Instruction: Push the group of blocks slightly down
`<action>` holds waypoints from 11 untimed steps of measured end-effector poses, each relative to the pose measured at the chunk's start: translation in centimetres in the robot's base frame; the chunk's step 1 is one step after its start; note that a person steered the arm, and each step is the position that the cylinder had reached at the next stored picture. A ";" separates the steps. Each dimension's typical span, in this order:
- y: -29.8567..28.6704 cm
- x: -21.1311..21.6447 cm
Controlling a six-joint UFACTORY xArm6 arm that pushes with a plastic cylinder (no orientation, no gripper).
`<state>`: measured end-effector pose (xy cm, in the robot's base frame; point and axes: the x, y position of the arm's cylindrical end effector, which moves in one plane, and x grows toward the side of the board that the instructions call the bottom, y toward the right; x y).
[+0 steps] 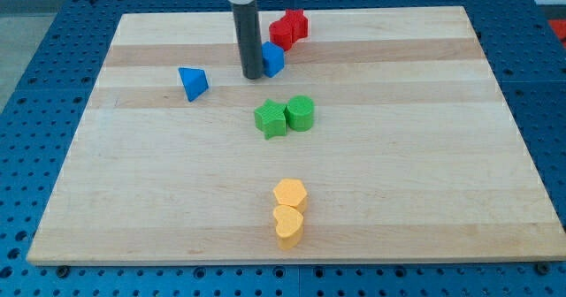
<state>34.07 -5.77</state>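
My tip [252,75] rests on the board near the view's top, touching the left side of a blue cube [273,58]. Just above and right of that cube sit two red blocks [288,27], pressed together. A blue triangular block [193,82] lies alone to the left of my tip. Below my tip, near the board's middle, a green star-like block [271,118] touches a green cylinder [300,112]. Near the view's bottom, a yellow hexagonal block [289,194] sits against a yellow heart-shaped block [288,225].
The blocks lie on a light wooden board [424,156], which rests on a blue perforated table [35,111]. The rod's upper part and the arm leave the view at the top.
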 end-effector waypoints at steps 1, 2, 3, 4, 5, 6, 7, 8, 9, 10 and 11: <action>-0.5 0.6; -2.8 1.5; -5.5 -1.2; -5.4 -8.3; -4.4 -14.3; -4.1 -14.8; -3.1 -14.8; 2.3 -14.9; 3.7 -14.9; 6.0 -14.8; 6.6 -14.1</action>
<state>20.00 0.84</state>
